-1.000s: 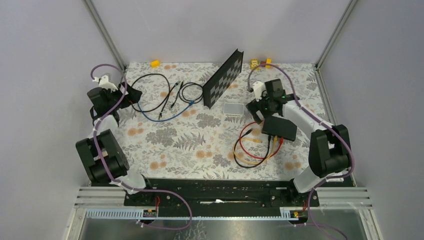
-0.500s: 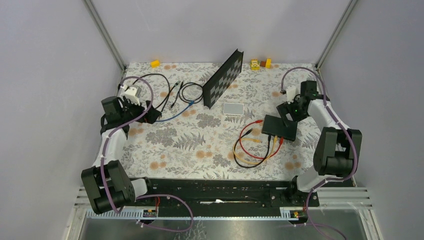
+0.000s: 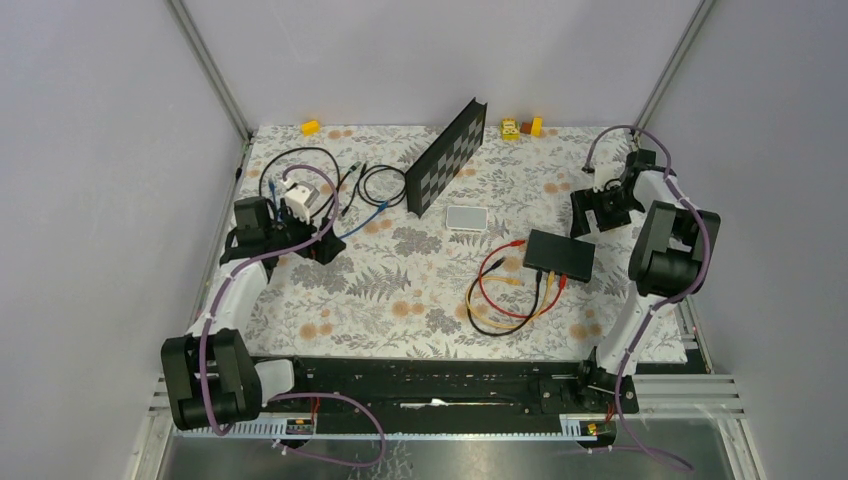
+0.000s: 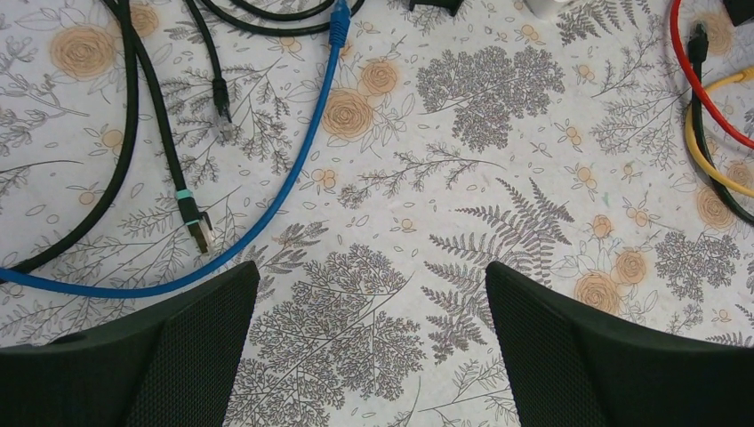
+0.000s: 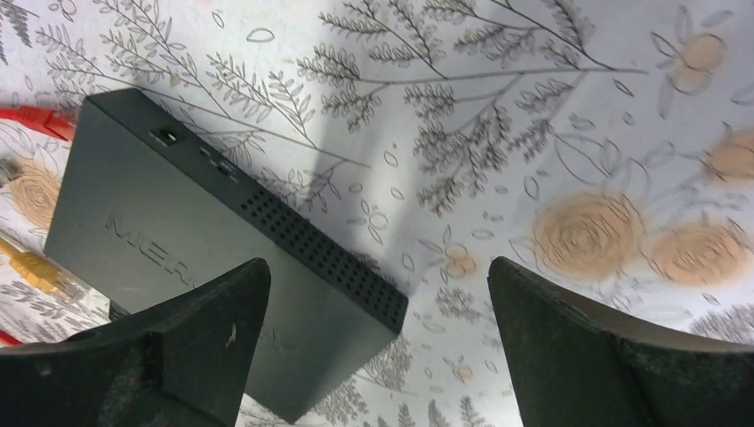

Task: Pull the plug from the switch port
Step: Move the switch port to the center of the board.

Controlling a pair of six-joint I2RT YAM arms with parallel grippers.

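The switch [image 3: 560, 256] is a flat black box on the floral cloth, right of centre. Red, yellow and black cables [image 3: 505, 298] loop on its near-left side, and small plugs [image 3: 552, 280] meet its near edge. My right gripper [image 3: 592, 208] hangs open just beyond the switch's far right corner. In the right wrist view the switch [image 5: 196, 249] lies under the left finger, and the right gripper [image 5: 378, 267] holds nothing. My left gripper [image 3: 322, 247] is open over bare cloth far to the left. The left gripper [image 4: 372, 271] has nothing between its fingers.
A black checkered board [image 3: 446, 157] leans at the back centre, with a small grey pad [image 3: 466, 218] in front of it. Loose black and blue cables [image 3: 330, 195] lie by the left arm. Yellow blocks [image 3: 522, 127] sit along the back edge.
The right gripper moved from above the switch back toward the far right edge. The left arm swung from the left edge inward and nearer. Both grippers stayed open.
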